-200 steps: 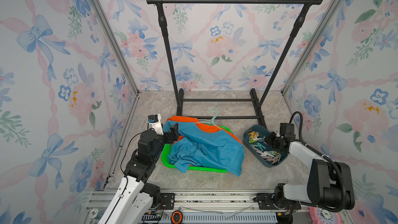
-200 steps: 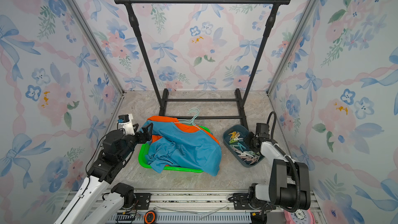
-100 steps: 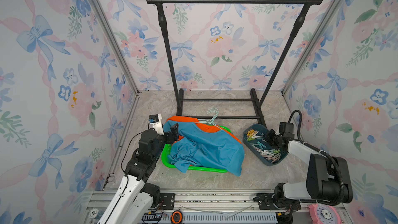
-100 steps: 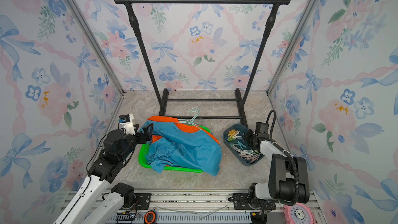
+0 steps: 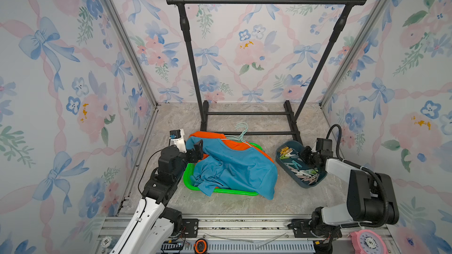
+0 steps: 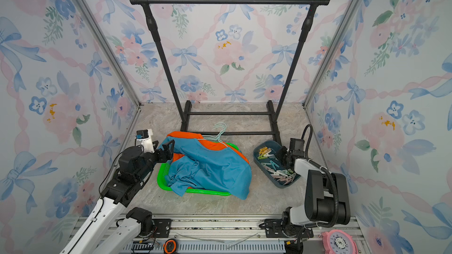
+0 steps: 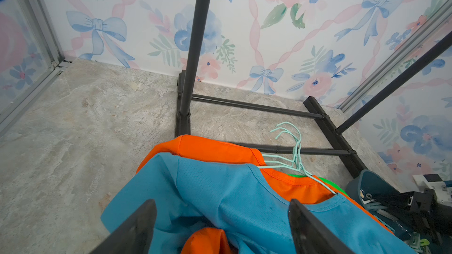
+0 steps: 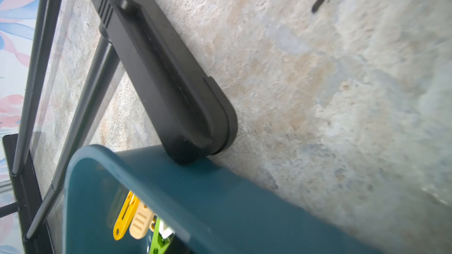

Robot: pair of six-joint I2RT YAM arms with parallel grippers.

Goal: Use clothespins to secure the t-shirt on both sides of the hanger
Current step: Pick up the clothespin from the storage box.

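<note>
Teal bin (image 5: 315,183) holds the clothespins (image 5: 299,168) in a loose mixed heap. Our right gripper (image 5: 307,156) sits low over them, its jaws slightly open and closing; we cannot tell whether a pin is caught. Left gripper (image 7: 221,207) hangs spread wide and empty above the blue t-shirt (image 5: 239,167), crumpled on its hanger (image 5: 242,131) in the green basket (image 5: 220,190). Risk: tangled pins lift together, or one slips from a shallow pinch.
</note>
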